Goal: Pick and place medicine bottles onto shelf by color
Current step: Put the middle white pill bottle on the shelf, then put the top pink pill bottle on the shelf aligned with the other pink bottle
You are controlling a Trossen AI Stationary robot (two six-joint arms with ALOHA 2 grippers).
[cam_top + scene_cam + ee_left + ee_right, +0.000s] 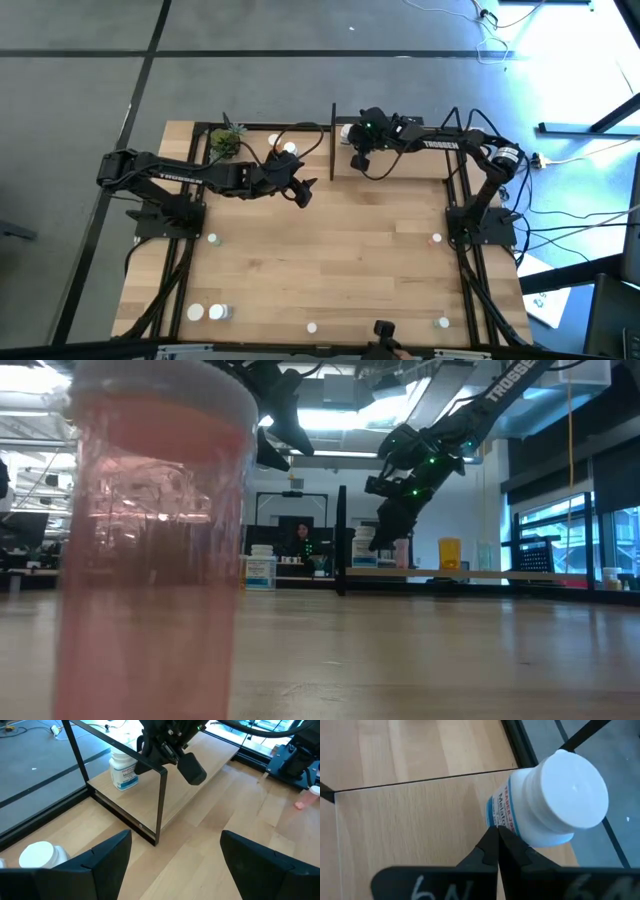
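Right wrist view shows my right gripper pinched closed beside a white bottle on the shelf; my left gripper is wide open.

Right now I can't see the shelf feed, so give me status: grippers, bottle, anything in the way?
Right gripper shut, empty, beside white bottle standing on shelf. Left gripper open, empty, over table. Nothing blocking.

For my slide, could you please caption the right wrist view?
Right gripper, jaws closed and empty, beside a white medicine bottle on the shelf.

A robotics lab: grey floor, trailing cables (ceiling strip lights overhead), large windows.
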